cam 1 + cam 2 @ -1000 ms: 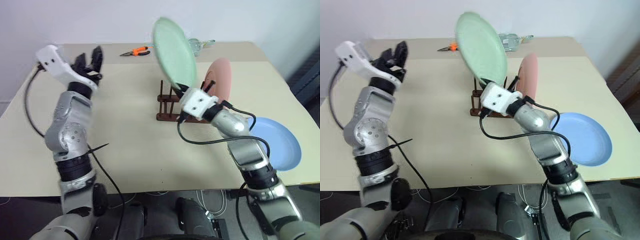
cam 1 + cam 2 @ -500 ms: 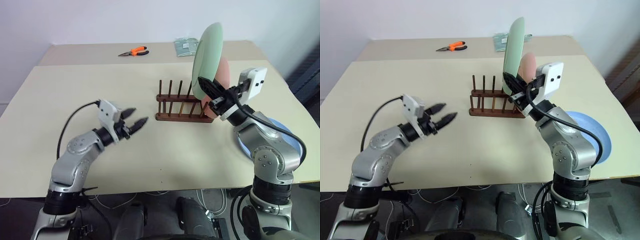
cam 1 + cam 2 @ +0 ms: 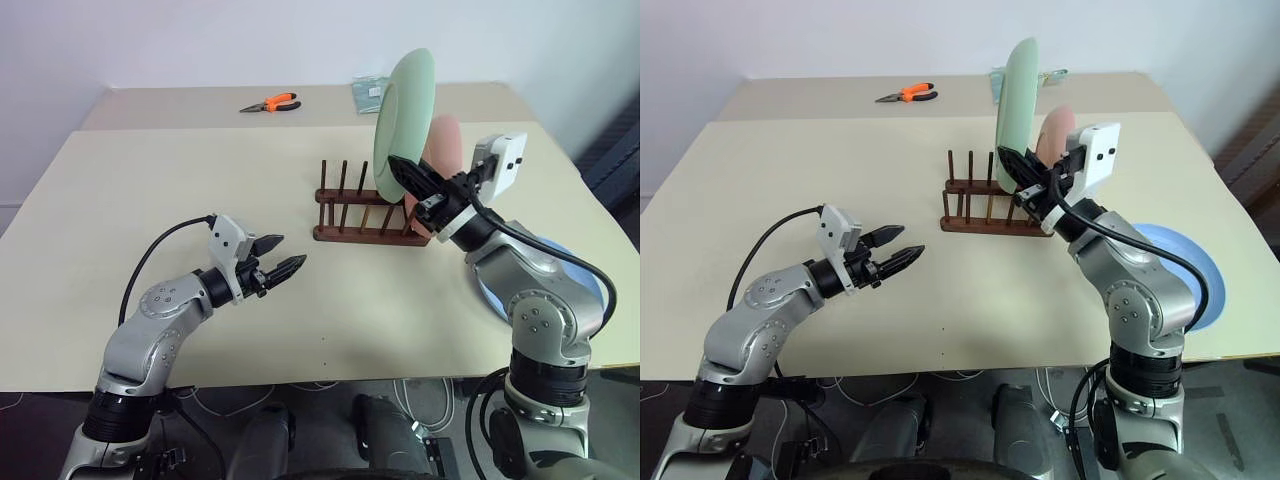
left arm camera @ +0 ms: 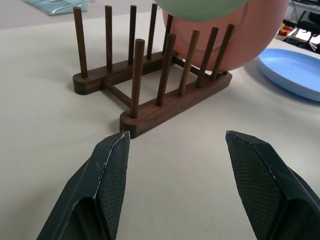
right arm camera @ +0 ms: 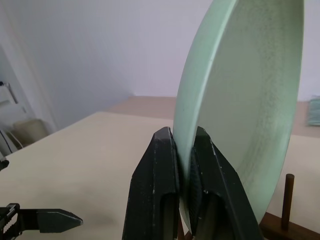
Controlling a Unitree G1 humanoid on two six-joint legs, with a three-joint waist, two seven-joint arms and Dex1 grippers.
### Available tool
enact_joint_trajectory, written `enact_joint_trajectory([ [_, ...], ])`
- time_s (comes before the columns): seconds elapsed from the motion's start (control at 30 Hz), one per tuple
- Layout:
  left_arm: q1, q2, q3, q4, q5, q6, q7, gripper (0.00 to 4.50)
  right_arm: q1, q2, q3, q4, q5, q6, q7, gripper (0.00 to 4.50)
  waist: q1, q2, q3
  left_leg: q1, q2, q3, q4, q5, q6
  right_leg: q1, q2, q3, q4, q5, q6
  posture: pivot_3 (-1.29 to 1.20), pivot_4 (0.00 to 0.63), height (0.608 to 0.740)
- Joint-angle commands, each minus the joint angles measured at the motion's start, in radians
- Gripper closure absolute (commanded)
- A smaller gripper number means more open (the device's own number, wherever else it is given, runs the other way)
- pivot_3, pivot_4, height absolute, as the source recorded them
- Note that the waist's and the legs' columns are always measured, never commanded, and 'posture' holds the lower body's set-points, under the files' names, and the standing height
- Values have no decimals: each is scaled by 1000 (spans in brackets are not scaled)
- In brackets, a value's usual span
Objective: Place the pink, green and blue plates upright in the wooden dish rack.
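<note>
Wide beige rectangular table (image 3: 200,190), bearing the rack and the blue plate. A second tabletop of a darker, greyer beige adjoins its far edge.

Round light-blue plate (image 3: 590,285), lying flat near the right edge of the table, partly hidden behind the right arm.

Round pale-green plate (image 3: 405,105), held on edge in the air above the right part of the rack. The right gripper (image 5: 183,165) has its two black fingers pressed on either side of the rim at the plate's lower edge, pinching it.

Round pink plate (image 4: 260,35), standing upright between the pegs at the right end of the rack, just behind the green plate as seen from the head cameras.

Small dark brown wooden dish rack (image 3: 350,215), two parallel base rails with thin upright pegs, placed right of the table's centre. Its pegs left of the pink plate hold nothing.

Left gripper (image 3: 283,258), held over the table near and to the left of the rack, pointing toward it. Its two black fingers (image 4: 107,185) are spread apart with nothing between them.

Orange-handled pliers (image 3: 272,102), lying on the far tabletop, left of the rack and well apart from it.

Flat pale-green packet (image 3: 368,92), lying on the far tabletop, partly behind the green plate.
</note>
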Motion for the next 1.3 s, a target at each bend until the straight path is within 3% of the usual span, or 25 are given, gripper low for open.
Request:
enact_joint_trajectory([
  [0.03, -5, 0, -4, -37, 2, -11, -10, 1385, -42, -9, 19, 19, -4, 8, -10, 4500, 0, 0, 0, 0, 0, 0, 0, 0, 0, 0, 0, 0, 0, 0, 0, 0, 150, 740],
  [0.1, -7, -3, -9, -37, 4, -11, -12, 1385, -60, -14, 33, 45, -13, 18, -14, 4500, 0, 0, 0, 0, 0, 0, 0, 0, 0, 0, 0, 0, 0, 0, 0, 0, 150, 740],
  [0.2, -5, -5, -18, -39, 9, -14, -14, 1324, -81, -35, 52, 57, -43, 11, -12, 3396, 0, 0, 0, 0, 0, 0, 0, 0, 0, 0, 0, 0, 0, 0, 0, 0, 150, 740],
  [0.33, 0, -8, -19, -41, 12, -13, -17, 1324, -100, -110, 96, 22, -159, -60, 7, 1385, 2, 0, 0, 0, 0, 0, 0, 0, 0, 0, 0, 0, 0, 0, 0, 0, 150, 740],
  [0.43, -3, -9, -27, -39, 14, -11, -24, 1324, -109, -206, 80, -32, -208, -104, 53, 1385, 1, 0, 0, -1, 0, 0, 0, 0, 0, 0, 0, 0, -1, 0, 0, 0, 150, 740],
  [0.53, -27, -11, -49, -31, 20, -3, -31, 1324, -91, -321, -53, -78, -135, -94, 134, 1385, 6, 0, 1, -1, 0, 0, 0, 0, 0, 0, 0, 0, -2, 0, 0, 0, 150, 740],
  [0.67, -59, -15, -69, -22, 18, 12, -42, 1324, 22, -416, -310, -95, 22, -16, 190, 48, 11, -1, 0, -1, 0, -1, 1, -1, 1, 2, -1, -1, -4, 0, 0, 0, 150, 740],
  [0.83, -96, -21, -89, 7, 19, 20, -63, 1324, 308, -458, -490, -120, 74, 58, 232, 48, 26, 0, 0, 0, 0, 0, 1, -1, 2, 4, -1, -1, -5, -1, 0, 0, 150, 740],
  [0.93, -123, -24, -109, 34, 32, 11, -85, 1324, 587, -461, -374, -164, -94, 18, 228, 48, 27, 0, -1, 0, 0, 1, 1, -1, 2, 4, -1, -1, -4, -1, 1, 0, 150, 740],
  [1.1, -132, -32, -119, 50, 43, 1, -100, 1324, 678, -428, -181, -86, -307, -27, 96, 48, 14, 3, -1, 0, 0, 6, 2, -1, 2, 4, -2, 2, -4, -3, 2, 0, 150, 740],
  [1.2, -129, -34, -119, 59, 52, -9, -109, 1324, 656, -433, -88, 0, -437, -40, 20, 890, 17, 3, -1, 1, 0, 5, 2, -1, 2, 3, -2, 1, -4, -3, 2, 0, 150, 740],
  [1.3, -122, -34, -116, 64, 60, -20, -116, 1324, 627, -424, -60, 41, -482, -47, -1, 2388, 22, 3, -1, 0, 0, 5, 2, -1, 2, 2, -2, 1, -5, -3, 2, 0, 150, 740],
])
